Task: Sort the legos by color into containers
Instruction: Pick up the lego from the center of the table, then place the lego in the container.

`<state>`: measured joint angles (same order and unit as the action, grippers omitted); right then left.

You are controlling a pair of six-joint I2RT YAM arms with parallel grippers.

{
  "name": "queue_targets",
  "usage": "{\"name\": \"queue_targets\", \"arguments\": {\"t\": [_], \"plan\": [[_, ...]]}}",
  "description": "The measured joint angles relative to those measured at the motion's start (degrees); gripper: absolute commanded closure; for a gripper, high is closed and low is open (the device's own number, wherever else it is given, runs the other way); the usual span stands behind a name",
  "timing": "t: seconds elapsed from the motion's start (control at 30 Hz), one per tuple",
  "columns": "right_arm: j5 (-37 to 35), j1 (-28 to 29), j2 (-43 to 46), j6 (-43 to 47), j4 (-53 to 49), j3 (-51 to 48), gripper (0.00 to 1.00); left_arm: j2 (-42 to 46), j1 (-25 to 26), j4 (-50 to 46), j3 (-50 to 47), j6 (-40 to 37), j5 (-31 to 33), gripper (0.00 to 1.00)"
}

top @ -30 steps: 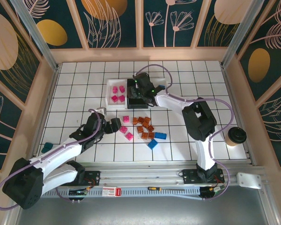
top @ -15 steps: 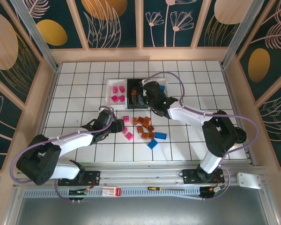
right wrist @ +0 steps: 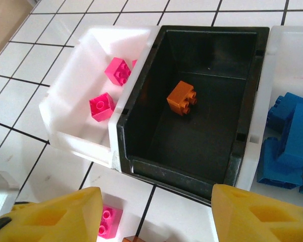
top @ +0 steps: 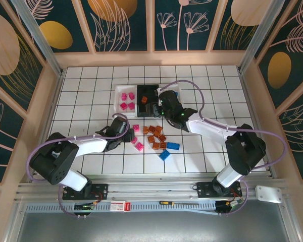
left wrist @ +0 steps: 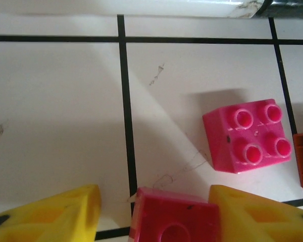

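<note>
**Left gripper**: jaws partly open astride a pink brick on the table; one finger touches it, the other stands just clear.

**Right gripper**: partly open and empty, above the near rim of the black bin, which holds one orange brick. Blue bricks lie in the white bin beside it.

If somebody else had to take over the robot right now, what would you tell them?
Left gripper: open, jaws either side of a pink brick on the table, not closed on it yet.
Right gripper: open, empty, over the black bin.
Done: pink bricks in the left white bin, one orange brick in the black bin, blue bricks in the right white bin.
Left: loose pink bricks, the orange pile, two blue bricks.
</note>
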<state>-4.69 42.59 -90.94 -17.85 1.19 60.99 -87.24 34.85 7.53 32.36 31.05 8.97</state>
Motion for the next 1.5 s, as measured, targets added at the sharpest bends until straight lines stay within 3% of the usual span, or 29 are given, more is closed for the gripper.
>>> {"name": "queue_targets", "arguments": {"t": [0.37,0.63,0.77,0.9,1.13,1.3,1.5], "plan": [[0.0,0.0,1.9,-1.0,0.6,-4.2,0.41,1.8,0.0,-0.1,0.0,0.5,0.9,0.72],[0.0,0.2,6.9,-2.6,1.5,-10.0,0.41,8.3,-1.0,-4.0,4.6,0.4,4.8,0.73],[0.0,0.6,9.6,-3.3,1.9,-12.9,0.41,5.7,-5.5,-4.4,12.5,0.3,5.2,0.74],[0.2,1.6,10.8,-3.6,2.0,-15.1,0.42,-2.3,-8.6,-4.5,22.4,-0.7,6.4,0.73],[1.0,3.7,13.2,-3.5,1.6,-18.7,0.42,-16.7,-9.7,-6.6,35.7,-2.4,7.2,0.62],[2.2,5.2,13.2,-3.5,1.4,-19.4,0.41,-21.3,-9.8,-8.9,40.2,-3.2,7.5,0.41],[2.2,7.5,9.4,-2.3,1.2,-18.3,0.41,-19.1,-9.8,-9.1,39.3,-3.0,4.8,0.17]]}}
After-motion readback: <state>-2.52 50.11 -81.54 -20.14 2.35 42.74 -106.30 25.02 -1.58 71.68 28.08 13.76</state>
